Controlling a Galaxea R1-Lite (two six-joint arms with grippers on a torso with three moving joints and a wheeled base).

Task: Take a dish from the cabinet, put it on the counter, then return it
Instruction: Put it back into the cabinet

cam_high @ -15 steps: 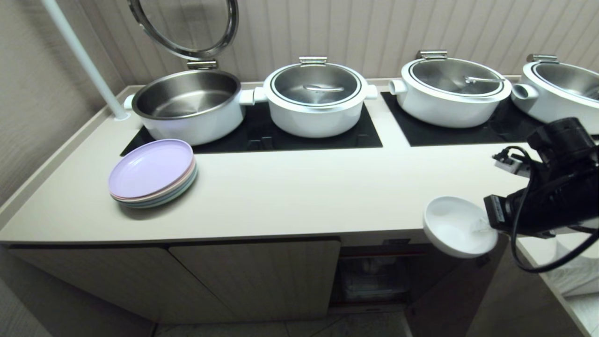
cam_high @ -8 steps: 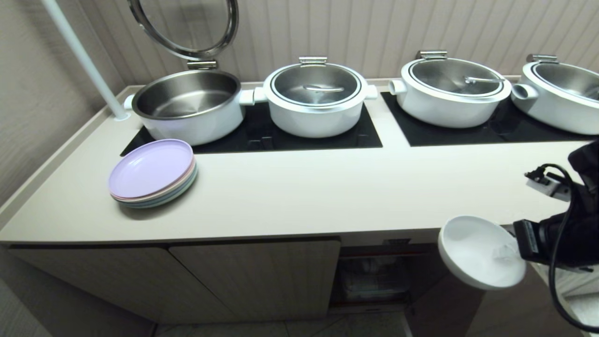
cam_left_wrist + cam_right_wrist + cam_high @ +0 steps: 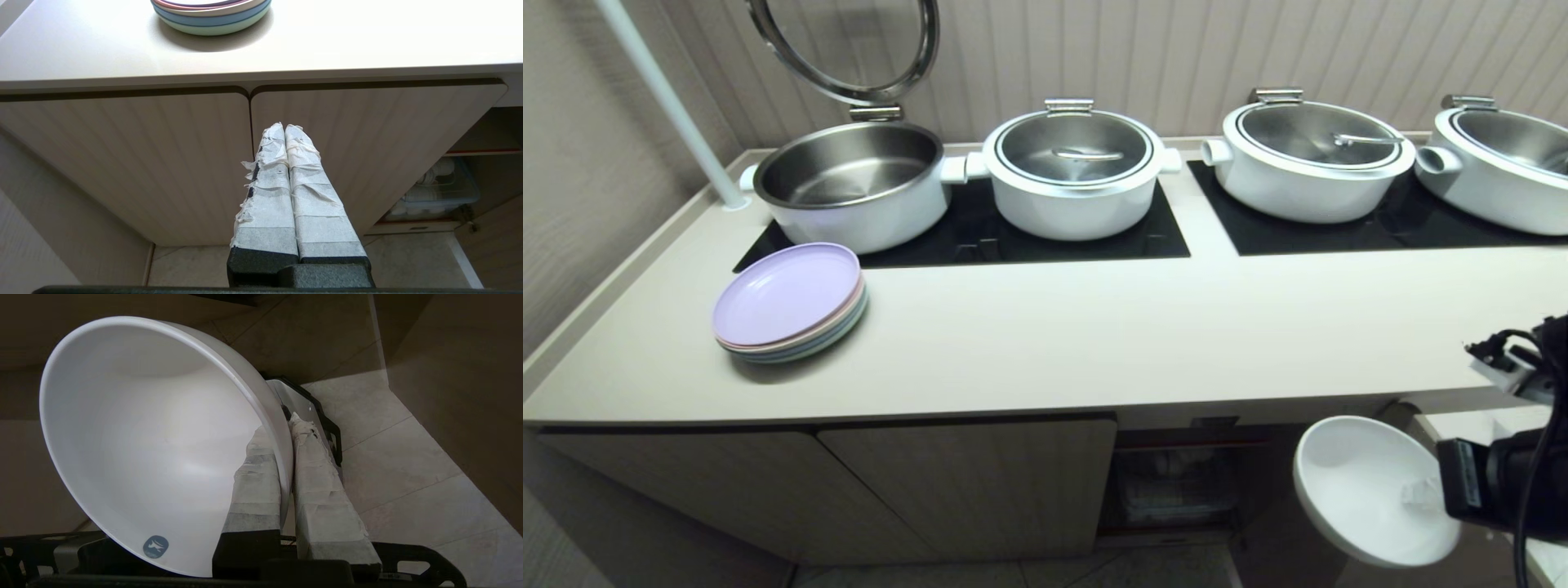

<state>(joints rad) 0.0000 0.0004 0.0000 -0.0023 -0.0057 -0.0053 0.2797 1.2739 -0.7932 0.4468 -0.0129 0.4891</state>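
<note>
Right gripper (image 3: 286,457): taped fingers pinched on rim of small white round ceramic bowl (image 3: 1372,490), one inside, one outside | Bowl: tilted, in air at near right, below beige counter (image 3: 1054,335) edge, right of open beige wood-grain cabinet (image 3: 1176,490) | Left gripper (image 3: 286,134): fingers pressed together, empty, before closed doors.

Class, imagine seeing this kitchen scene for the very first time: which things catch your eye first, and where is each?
A white bowl hangs tilted in front of the cabinet, its rim pinched in the right gripper at lower right. Four big white pots line the back of the counter, the leftmost with its lid raised. Pastel plates are stacked at front left.
</note>
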